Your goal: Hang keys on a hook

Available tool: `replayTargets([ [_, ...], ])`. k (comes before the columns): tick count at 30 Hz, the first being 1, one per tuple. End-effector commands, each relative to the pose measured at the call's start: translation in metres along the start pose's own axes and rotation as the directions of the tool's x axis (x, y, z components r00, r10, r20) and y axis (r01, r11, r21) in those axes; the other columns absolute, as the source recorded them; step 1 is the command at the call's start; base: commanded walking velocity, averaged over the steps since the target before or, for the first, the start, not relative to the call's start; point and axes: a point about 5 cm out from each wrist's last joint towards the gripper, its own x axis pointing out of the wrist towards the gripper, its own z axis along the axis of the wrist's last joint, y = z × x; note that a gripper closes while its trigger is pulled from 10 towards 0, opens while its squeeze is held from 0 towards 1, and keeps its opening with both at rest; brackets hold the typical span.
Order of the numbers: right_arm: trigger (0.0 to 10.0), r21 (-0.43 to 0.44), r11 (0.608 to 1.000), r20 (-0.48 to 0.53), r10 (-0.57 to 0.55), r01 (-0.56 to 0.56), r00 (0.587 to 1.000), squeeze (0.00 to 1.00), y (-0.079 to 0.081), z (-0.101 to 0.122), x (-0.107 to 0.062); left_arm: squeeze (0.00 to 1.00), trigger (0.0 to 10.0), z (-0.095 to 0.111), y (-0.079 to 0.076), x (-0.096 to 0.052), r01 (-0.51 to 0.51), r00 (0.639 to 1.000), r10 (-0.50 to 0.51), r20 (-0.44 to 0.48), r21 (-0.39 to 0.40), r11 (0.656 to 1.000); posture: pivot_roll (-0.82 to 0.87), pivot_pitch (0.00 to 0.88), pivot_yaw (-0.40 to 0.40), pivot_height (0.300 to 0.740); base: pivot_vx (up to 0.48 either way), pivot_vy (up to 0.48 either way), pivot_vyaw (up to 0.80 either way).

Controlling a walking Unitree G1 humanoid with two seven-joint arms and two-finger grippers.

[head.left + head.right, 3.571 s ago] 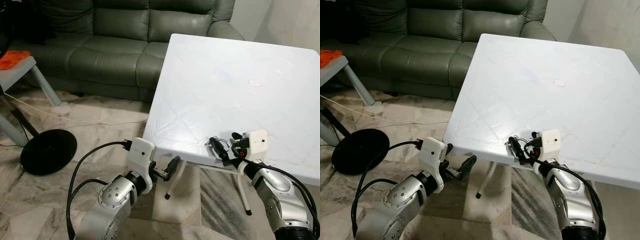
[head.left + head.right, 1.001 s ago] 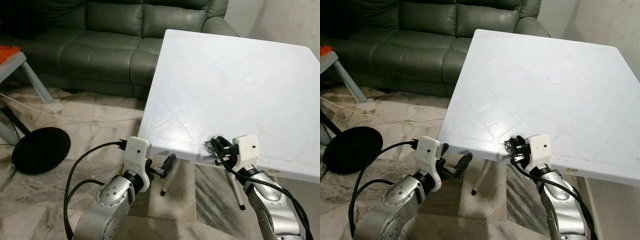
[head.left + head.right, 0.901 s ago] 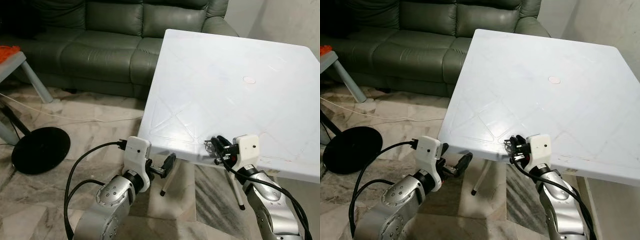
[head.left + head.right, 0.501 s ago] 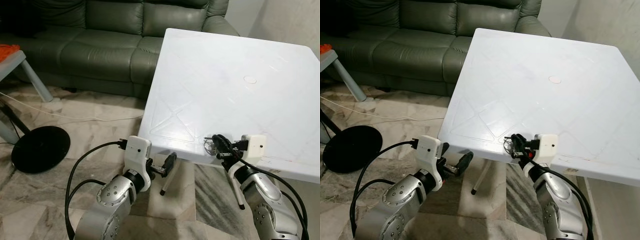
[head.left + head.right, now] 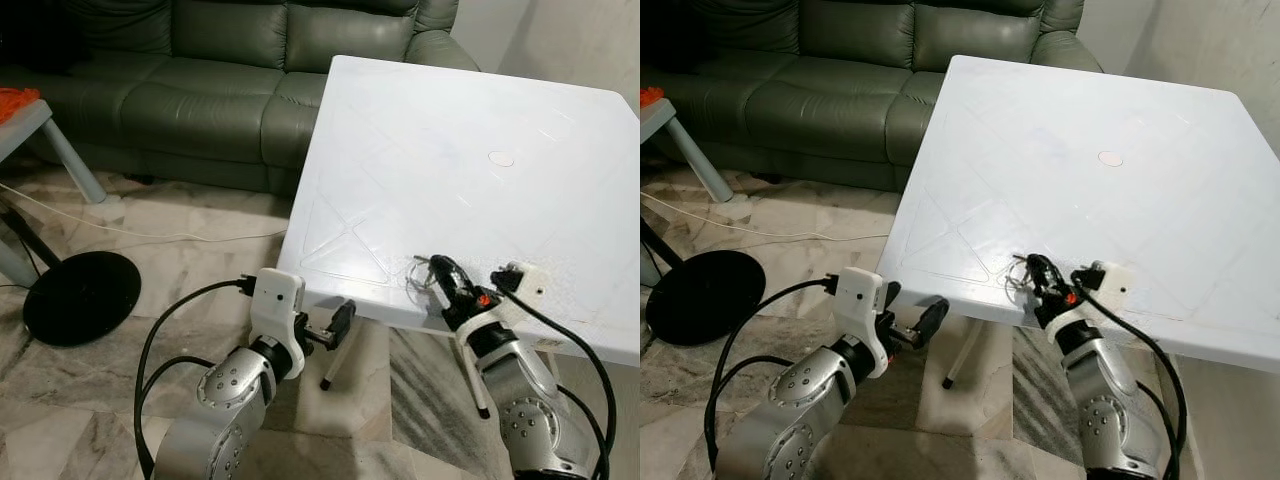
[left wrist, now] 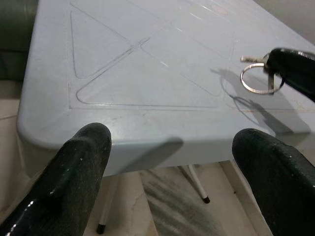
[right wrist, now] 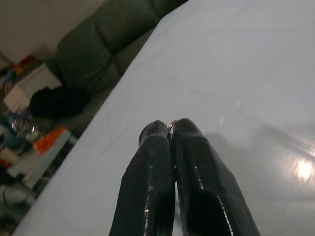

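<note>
Nearest the camera, the left gripper (image 5: 343, 322) hovers just short of the front edge of the white plastic table (image 5: 400, 190), its two black fingers spread wide with nothing between them. Just beyond, over the table's front edge, the right gripper (image 5: 443, 270) has its fingers pressed together on a small bunch of metal keys on a thin wire ring (image 6: 254, 78); the left wrist view shows the ring hanging from the fingertips just above the tabletop, with its shadow on the plastic below. The right wrist view shows only a sliver of the ring (image 7: 172, 125) between the closed tips, so the grip looks shallow, and this is where trouble may start: a quick swing or a turn of the wrist could let the ring slip out and drop to the table or the marble floor (image 5: 200, 290). No hook can be made out here, so the robot will probably have to turn or walk while carrying, and the dangling keys may sway. Farther off stand a black round lamp base (image 5: 82, 298) on the floor and a dark green leather sofa (image 5: 200, 90).
</note>
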Motion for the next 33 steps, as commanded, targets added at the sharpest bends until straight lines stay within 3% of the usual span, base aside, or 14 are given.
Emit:
replayTargets([
  [1, 0.0, 0.038, 0.999, 0.035, -0.020, 0.019, 0.999, 0.00, -0.001, 0.006, 0.000, 0.00, 10.0, -0.002, 0.001, 0.001, -0.010, 1.000, 0.010, -0.001, -0.013, 1.000, -0.01, 0.171, -0.071, 0.740, 0.000, 0.000, 0.00],
  [7, 0.0, 0.040, 0.997, 0.086, -0.069, 0.066, 0.994, 0.00, 0.001, 0.014, 0.004, 0.00, 10.0, 0.000, 0.001, 0.005, -0.015, 1.000, 0.015, 0.016, -0.022, 1.000, -0.01, 0.159, -0.072, 0.740, 0.000, 0.000, 0.00],
  [8, 3.5, -0.001, 0.997, 0.094, -0.073, 0.074, 0.993, 0.00, 0.001, 0.015, 0.005, 0.00, 10.0, 0.001, 0.002, 0.006, -0.022, 0.999, 0.023, 0.023, -0.026, 0.999, -0.01, 0.151, -0.072, 0.740, 0.000, 0.000, 0.00],
  [9, 1.9, -0.031, 0.997, 0.114, -0.071, 0.075, 0.991, 0.00, 0.002, 0.017, 0.004, 0.00, 10.0, 0.002, 0.004, 0.007, -0.031, 0.999, 0.032, 0.030, -0.031, 0.999, -0.01, 0.151, -0.072, 0.740, 0.000, 0.000, 0.00],
  [10, 1.9, -0.031, 0.997, 0.114, -0.071, 0.075, 0.991, 0.00, 0.002, 0.017, 0.004, 0.00, 10.0, 0.002, 0.004, 0.007, -0.031, 0.999, 0.032, 0.030, -0.031, 0.999, -0.01, 0.151, -0.072, 0.740, 0.000, 0.000, 0.00],
  [12, 0.2, -0.119, 0.987, 0.171, -0.086, 0.107, 0.981, 0.00, 0.004, 0.025, 0.004, 0.00, 10.0, 0.005, 0.012, 0.010, -0.081, 0.995, 0.084, 0.052, -0.061, 0.995, -0.02, 0.138, -0.072, 0.740, 0.000, 0.000, 0.00],
  [13, 1.4, -0.140, 0.984, 0.181, -0.086, 0.113, 0.980, 0.00, 0.005, 0.027, 0.004, 0.00, 10.0, 0.006, 0.014, 0.010, -0.092, 0.994, 0.096, 0.059, -0.067, 0.994, -0.02, 0.138, -0.072, 0.740, 0.000, 0.000, 0.00],
  [14, 6.4, -0.182, 0.976, 0.186, -0.088, 0.122, 0.979, 0.00, 0.007, 0.028, 0.004, 0.00, 10.0, 0.007, 0.019, 0.011, -0.116, 0.991, 0.121, 0.063, -0.080, 0.990, -0.02, 0.132, -0.071, 0.740, 0.000, 0.000, 0.00],
  [15, 10.0, -0.229, 0.963, 0.185, -0.098, 0.140, 0.978, 0.00, 0.010, 0.029, 0.005, 0.00, 10.0, 0.010, 0.026, 0.013, -0.145, 0.985, 0.153, 0.074, -0.107, 0.984, -0.02, 0.132, -0.071, 0.740, 0.000, 0.000, 0.00],
  [25, 10.0, -0.346, 0.930, 0.178, -0.063, 0.123, 0.982, 0.00, 0.031, 0.023, 0.000, 0.00, 10.0, 0.027, 0.055, 0.019, -0.222, 0.956, 0.249, 0.155, -0.173, 0.960, -0.04, 0.071, -0.063, 0.740, 0.000, 0.000, 0.00],
  [27, 10.0, -0.413, 0.905, 0.180, -0.026, 0.100, 0.983, 0.00, 0.039, 0.021, -0.005, 0.00, 10.0, 0.035, 0.062, 0.018, -0.245, 0.940, 0.268, 0.211, -0.129, 0.961, -0.04, 0.056, -0.058, 0.740, 0.000, 0.000, 0.00],
  [33, 10.0, -0.442, 0.885, 0.148, -0.089, 0.146, 0.985, 0.00, 0.031, 0.014, -0.015, 0.00, 10.0, 0.035, 0.073, 0.010, -0.258, 0.924, 0.286, 0.254, -0.139, 0.956, -0.05, 0.048, -0.055, 0.740, 0.000, 0.000, 0.00],
])
